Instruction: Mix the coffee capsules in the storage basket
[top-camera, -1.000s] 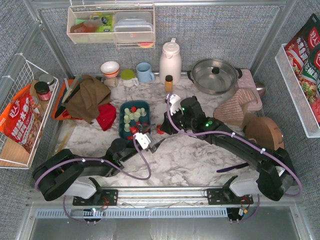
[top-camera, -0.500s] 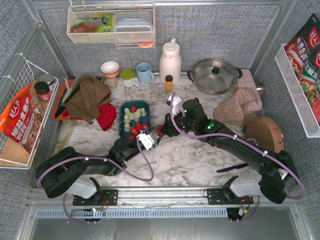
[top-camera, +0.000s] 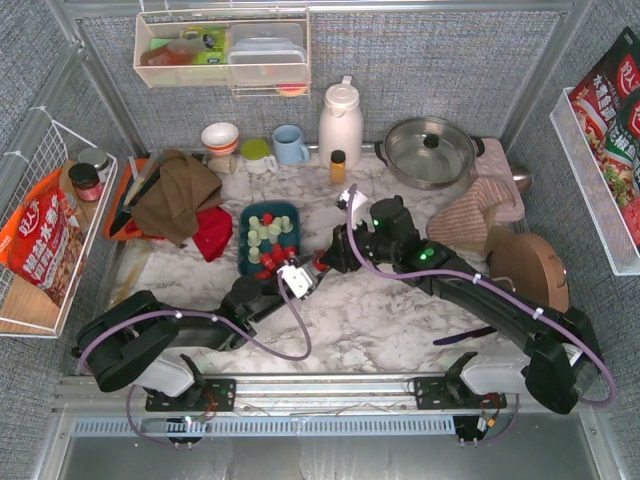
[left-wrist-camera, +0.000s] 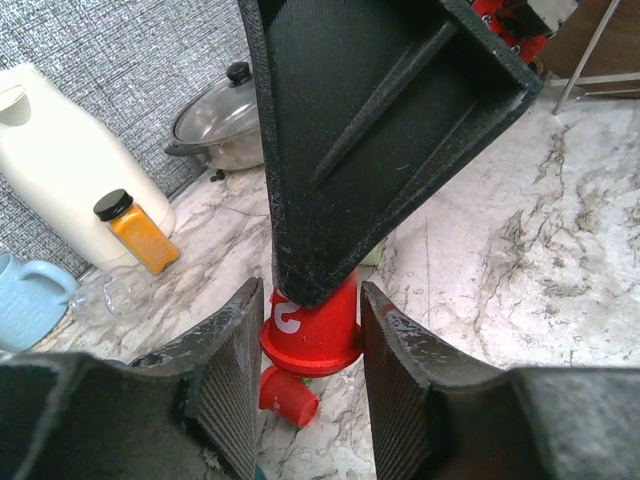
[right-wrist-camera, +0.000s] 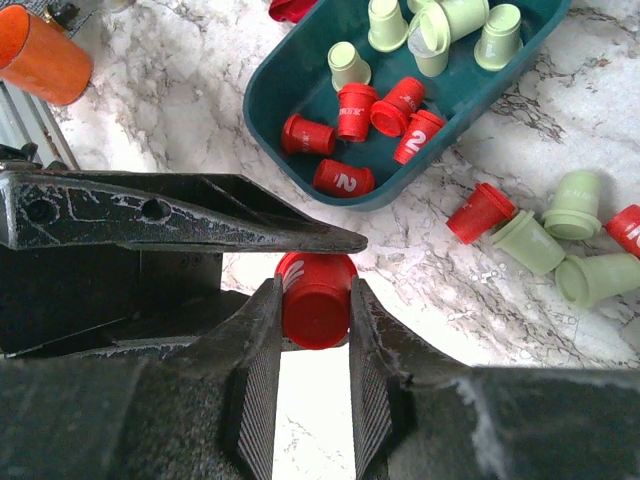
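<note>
Two grippers on one pod. The right gripper (right-wrist-camera: 313, 296) is pinching a red capsule (right-wrist-camera: 315, 308) by its body. The left gripper (left-wrist-camera: 312, 330) reaches in crosswise, its pads sitting right against the capsule's rim on both sides, so both look closed on it. They meet above the marble, just off the near right corner of the storage basket (right-wrist-camera: 290, 95).

The basket sits a bit left of the table's middle. The coffee capsules (top-camera: 262, 238) inside are mint green mostly toward the far end and red mostly toward the near end. A few loose capsules (right-wrist-camera: 525, 242), both red and green, lie on the marble just outside the rim, and one small red one lies under the held pod.

Edge-wise it's tight on the left. A red cloth (top-camera: 212, 235) is just beside the basket's left side, with a brown cloth (top-camera: 175, 195) heaped behind it. On the right, a striped mitt (top-camera: 475, 225) and a round wooden board (top-camera: 527, 265) crowd that side.

The roomy part is the bare marble table (top-camera: 380, 315) between the two arms, running down to the metal rail (top-camera: 320, 381) at the near edge.

Along the back are a blue mug (top-camera: 290, 145), a white jug (top-camera: 340, 122), an orange spice bottle (top-camera: 338, 166) and a lidded steel pot (top-camera: 430, 150). Grey fabric walls box it all in, with wire racks hung on both sides.
</note>
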